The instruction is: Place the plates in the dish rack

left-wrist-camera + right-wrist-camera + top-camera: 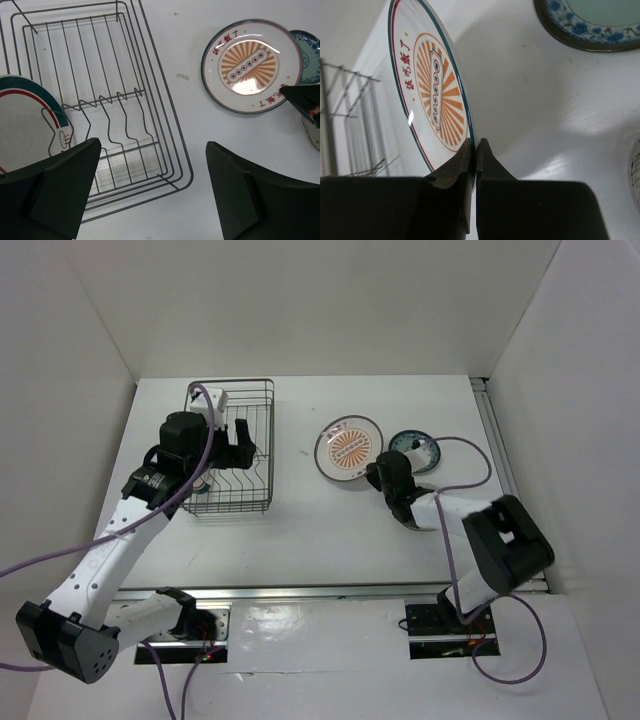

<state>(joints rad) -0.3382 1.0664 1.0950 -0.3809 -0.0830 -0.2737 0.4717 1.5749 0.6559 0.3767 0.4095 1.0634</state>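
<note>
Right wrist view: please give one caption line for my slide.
Right end effector closed on the rim of the orange sunburst plate, with a blue-patterned plate beyond on the white table.

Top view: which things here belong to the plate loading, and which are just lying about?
Part of the job:
- dish rack
- teal-red rimmed plate, in the rack
- sunburst plate, rim pinched by the right gripper
- teal-blue plate
- greyish plate edge, mostly out of view
- left gripper, open over the rack

Just there:
- purple cables
- small scuff on the table
</note>
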